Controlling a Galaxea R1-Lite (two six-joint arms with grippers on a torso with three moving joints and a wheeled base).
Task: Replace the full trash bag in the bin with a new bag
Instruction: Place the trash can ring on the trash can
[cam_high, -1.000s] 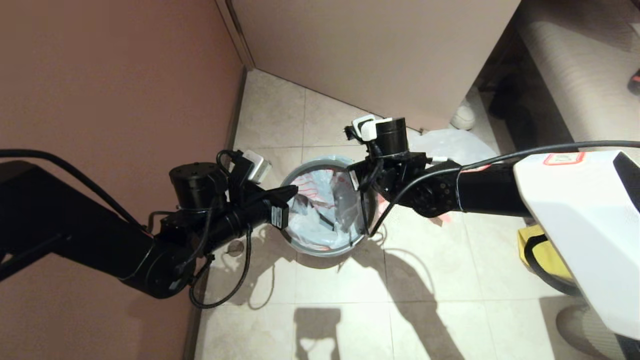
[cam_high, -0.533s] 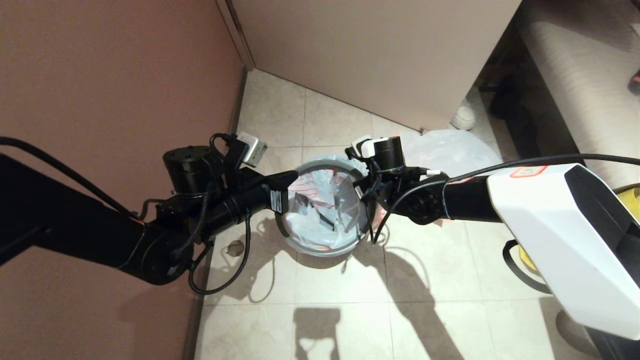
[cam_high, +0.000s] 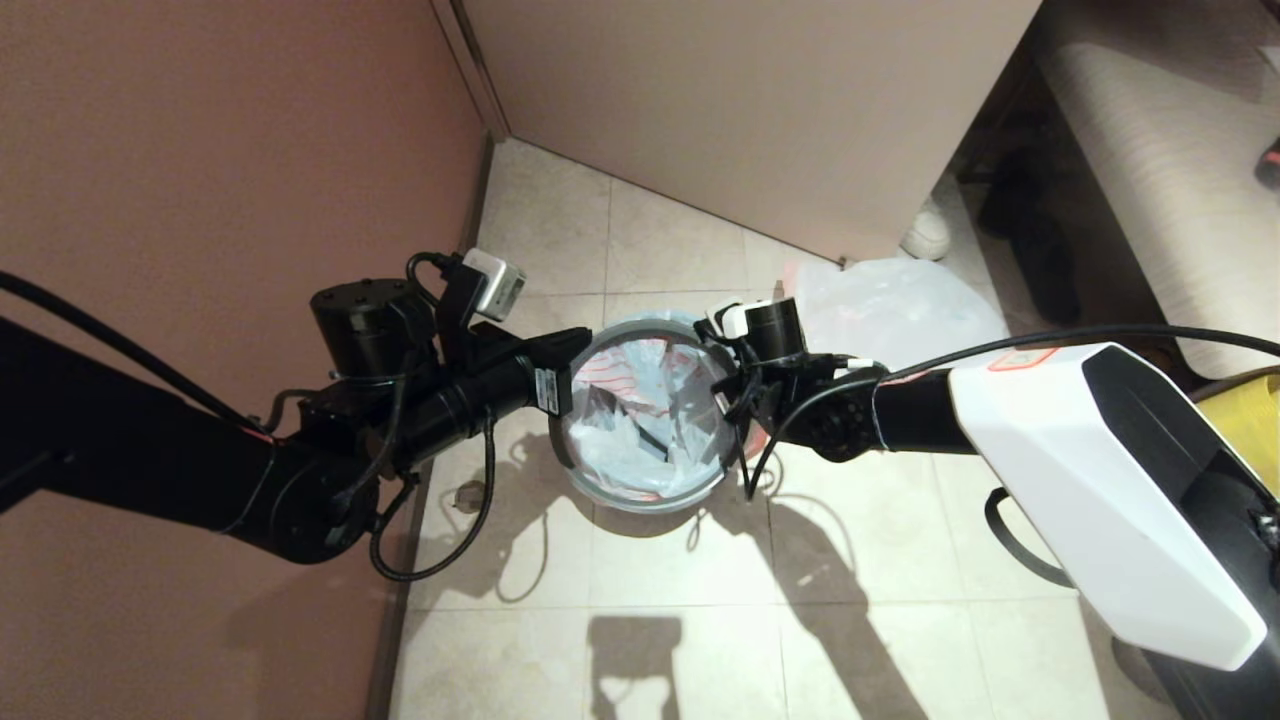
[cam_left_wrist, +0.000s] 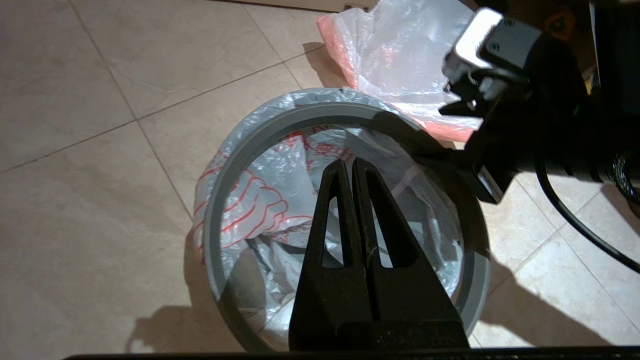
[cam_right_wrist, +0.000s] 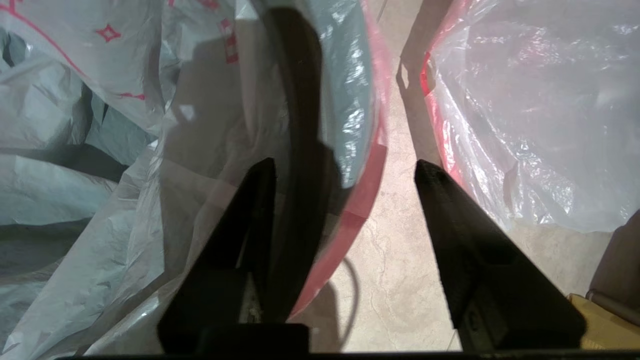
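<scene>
Only wristward: right hand (cam_right_wrist: 345, 167) astride bin (cam_right_wrist: 300, 125) rim.

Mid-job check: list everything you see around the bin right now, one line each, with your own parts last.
Small round grey plastic bin: one, on the tiled floor, near the wall corner.
Thin grey hoop: one, sitting on the bin's rim.
Translucent white printed bag with red drawing: one, lining the bin, its edge draped over the rim under the hoop.
Plain translucent white bulging bag with pink-orange hem: one, on the floor beside the bin, on the robot's right.
Yellow fabric bag: one, at the right edge, mostly hidden.
White round object: one, on the floor by the cabinet; identity unclear.
Left pincer: black, shut, over the bin's opening.
Right pincer: black, open, astride the bin's right rim.
</scene>
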